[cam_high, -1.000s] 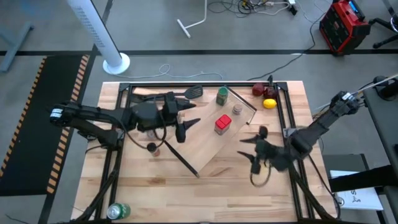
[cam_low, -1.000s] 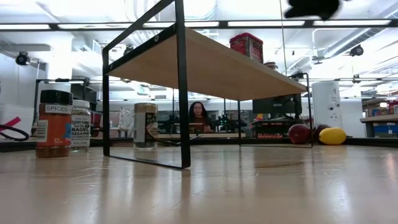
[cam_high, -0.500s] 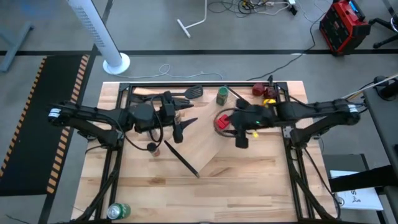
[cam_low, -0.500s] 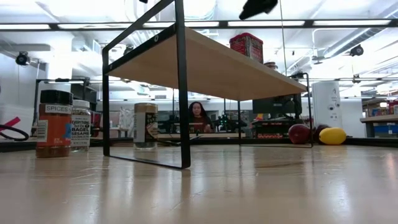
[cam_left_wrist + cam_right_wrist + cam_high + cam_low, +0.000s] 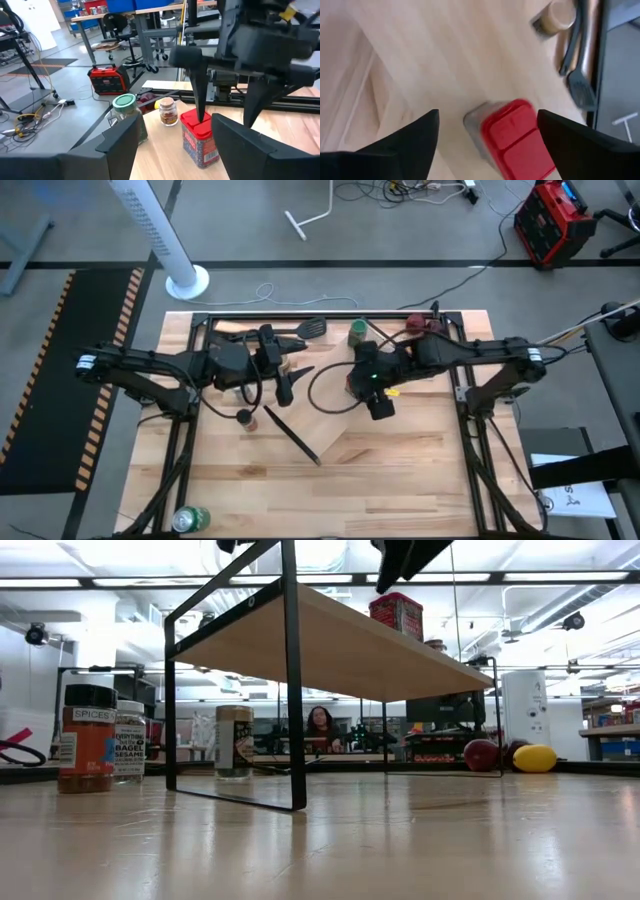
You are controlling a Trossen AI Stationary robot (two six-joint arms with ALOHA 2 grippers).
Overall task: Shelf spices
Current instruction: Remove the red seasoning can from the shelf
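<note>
Nearest the low cam, three spices are on the worktop, not yet shelved: black-capped jar (image 5: 85, 740), white-capped jar (image 5: 129, 743) just behind it, and tan cylinder (image 5: 234, 741) further back under the shelf (image 5: 340, 640). No change there vs 1 s ago.

Left claw (image 5: 175, 120) is spread, holding nothing, hovering over the shelf's left part. It has barely shifted.

The big change is the R arm. 1 s ago the right claw (image 5: 487, 117) was out over the worktop's right side, off the board. It then swung across and now hangs directly over the red tin (image 5: 517, 132), which stands on the shelf approx mid-board. Fingers are spread, one each side of the tin and above it. No contact seen yet, nothing pinched.

Further back on the shelf are the green jar (image 5: 125, 107) and the cork-topped small jar, both upright, near each other and apart from the tin. Lemon (image 5: 535, 758) and dark red fruit (image 5: 482, 754) sit beyond on the worktop, untouched.

Meaning: prob. setting up a grab on the tin, which is already on the board, so likely a reposition rather than a new item shelved. Approx half done: 3 up, 3 down.
</note>
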